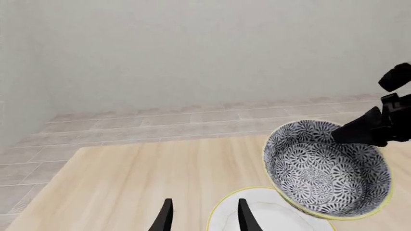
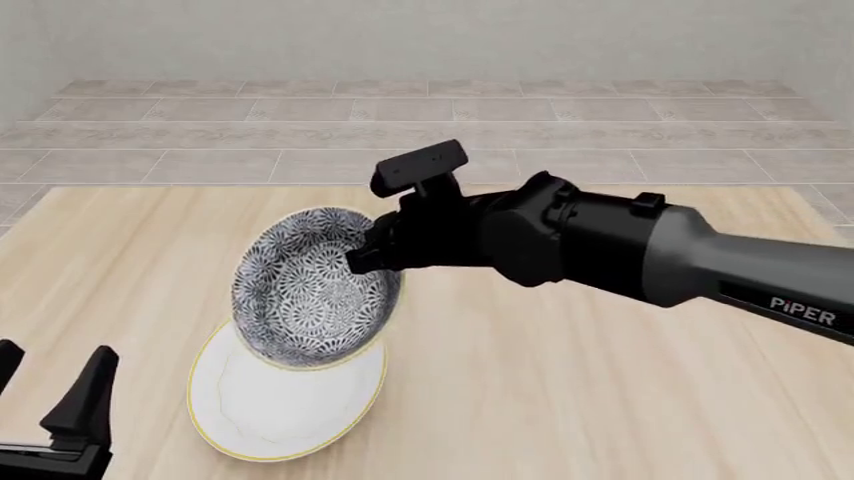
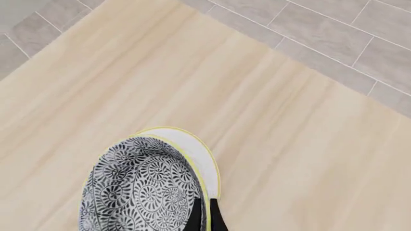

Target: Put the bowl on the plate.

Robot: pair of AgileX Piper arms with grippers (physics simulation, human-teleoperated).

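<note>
Pale wood surface (image 2: 574,380), grey tiled floor + plain wall behind. Right arm reaches across from the right; right pincer (image 2: 363,258) clamped on the bowl (image 2: 314,295) at its rim, one finger inside, one outside (right wrist view shows rim between the finger tips). Bowl is tilted steeply, opening toward camera, held over the far part of the plate (image 2: 283,400); can't tell if its low edge touches. Plate lies flat on the surface, near left. Both bowl + plate hold nothing. Left pincer (image 2: 51,395) is parked at near left, jaws apart, holding nothing. Judgement: bowl prob. rigid glazed ceramic, fairly heavy, slick, chips easily; rim pinch is the workable hold but lets it swing, so level it and set it down slow.
</note>
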